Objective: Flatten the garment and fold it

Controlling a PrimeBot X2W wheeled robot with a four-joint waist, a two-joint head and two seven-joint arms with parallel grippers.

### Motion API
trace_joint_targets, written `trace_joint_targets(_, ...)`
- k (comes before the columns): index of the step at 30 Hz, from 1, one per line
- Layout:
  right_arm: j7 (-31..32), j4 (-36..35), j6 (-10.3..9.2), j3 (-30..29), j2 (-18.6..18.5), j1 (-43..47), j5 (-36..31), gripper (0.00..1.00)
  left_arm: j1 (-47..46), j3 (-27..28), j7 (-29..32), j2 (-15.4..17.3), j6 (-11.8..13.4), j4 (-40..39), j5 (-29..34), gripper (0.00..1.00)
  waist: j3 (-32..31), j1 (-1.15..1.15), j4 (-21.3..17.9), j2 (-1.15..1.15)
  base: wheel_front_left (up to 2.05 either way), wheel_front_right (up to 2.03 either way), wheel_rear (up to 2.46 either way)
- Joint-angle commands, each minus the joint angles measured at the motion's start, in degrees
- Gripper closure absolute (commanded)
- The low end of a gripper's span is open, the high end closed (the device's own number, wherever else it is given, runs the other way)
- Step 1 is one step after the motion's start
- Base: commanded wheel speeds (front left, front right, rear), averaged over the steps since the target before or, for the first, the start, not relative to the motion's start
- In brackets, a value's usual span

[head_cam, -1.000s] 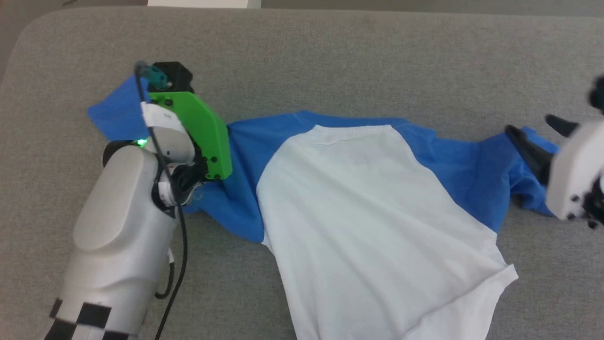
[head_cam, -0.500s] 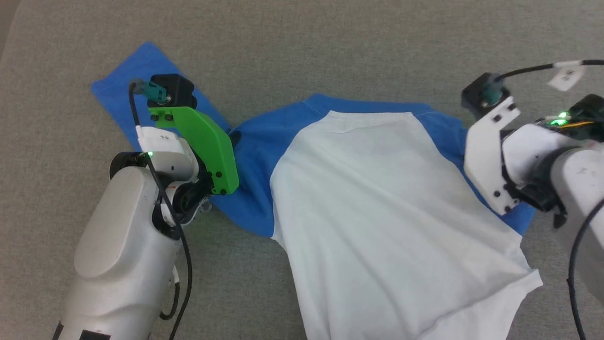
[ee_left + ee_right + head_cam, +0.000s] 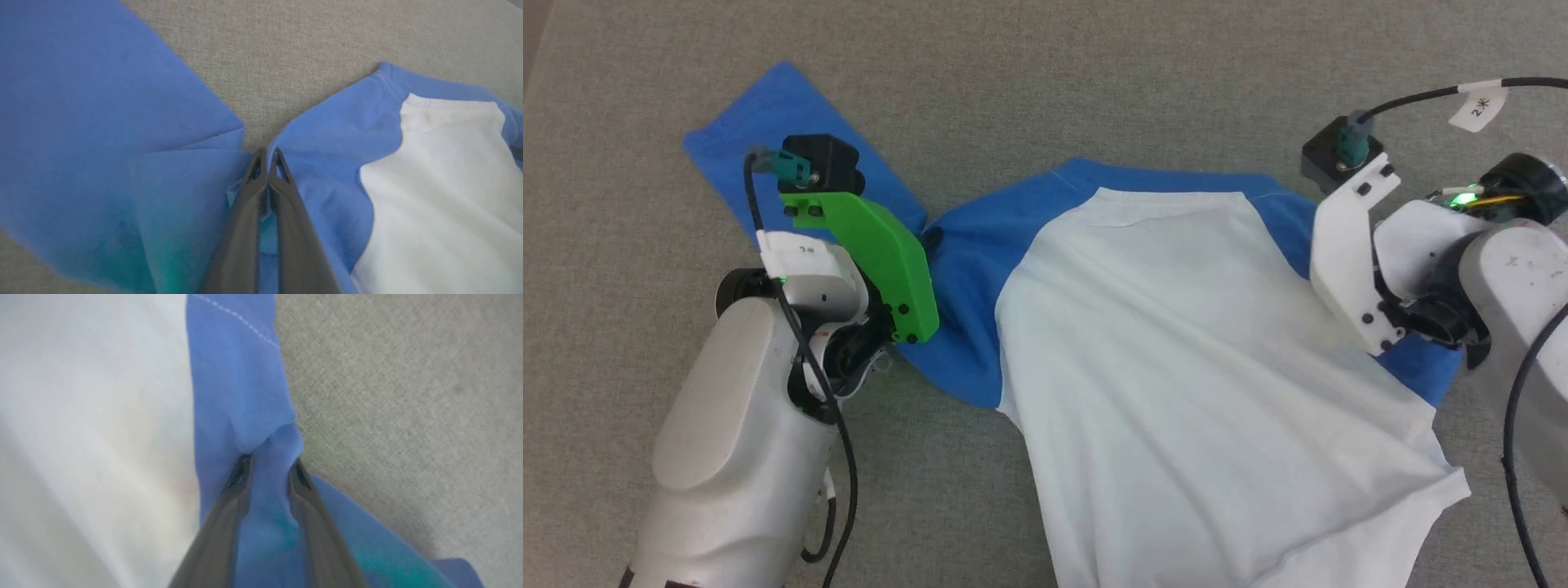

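Head view: the raglan shirt (image 3: 1176, 343) is spread mid-frame on grey upholstery (image 3: 1094, 73); its frame-right sleeve, outstretched a second ago, now has the right gripper closing on it.
Left wrist view: blue sleeve fabric is pinched at centre by the left gripper (image 3: 266, 154), fingers closed.
Right wrist view: the right gripper is closing on a blue bunch, fingers narrowly parted.

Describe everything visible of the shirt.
The shirt looks like soft cotton knit: white body, blue shoulders, sleeves and collar band. It lies mostly flat but wrinkled on the grey fabric surface, neck away from the robot, its lower part cut off by the head view's bottom edge. The left sleeve folds back at a crease pinched by the left gripper; the right gripper is closing on bunched blue sleeve cloth.
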Motion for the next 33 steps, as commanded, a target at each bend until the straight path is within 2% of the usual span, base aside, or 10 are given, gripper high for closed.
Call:
trace_joint_targets(1, 0.3, 1.9, 0.18, 0.5, 0.3, 1.6, 1.0, 1.00, 1.2, 0.2, -0.6, 0.0, -0.1, -0.1, -0.3, 1.00, -0.3, 0.00, -0.1, 0.00, 0.00, 0.00, 0.00)
trace_joint_targets(9, -6.3, 1.6, 0.18, -6.0, 1.4, 0.9, 3.1, 1.00, 0.7, 1.8, -4.9, 0.0, -1.4, -0.7, -1.1, 1.00, -2.9, 0.00, -0.9, 0.00, 0.00, 0.00, 0.00)
trace_joint_targets(19, -13.6, 0.1, 0.18, -17.4, 4.5, -3.2, 4.6, 1.00, -6.7, 5.4, -12.0, 0.5, -2.7, -2.3, -0.5, 1.00, -11.1, 0.00, -2.8, 0.00, 0.00, 0.00, 0.00)
trace_joint_targets(25, -15.0, -0.2, 0.18, -23.3, 9.1, -9.6, 5.1, 1.00, -17.0, 6.3, -13.7, 2.2, -1.9, -0.5, 2.7, 1.00, -13.8, 0.00, -4.2, 0.00, 0.00, 0.00, 0.00)
trace_joint_targets(33, -19.4, 7.4, 0.18, -30.7, 16.0, -23.4, -0.2, 1.00, -31.5, 6.8, -17.4, 3.0, -2.0, 7.2, 6.1, 1.00, -9.8, 0.00, -5.9, 0.00, 0.00, 0.00, 0.00)
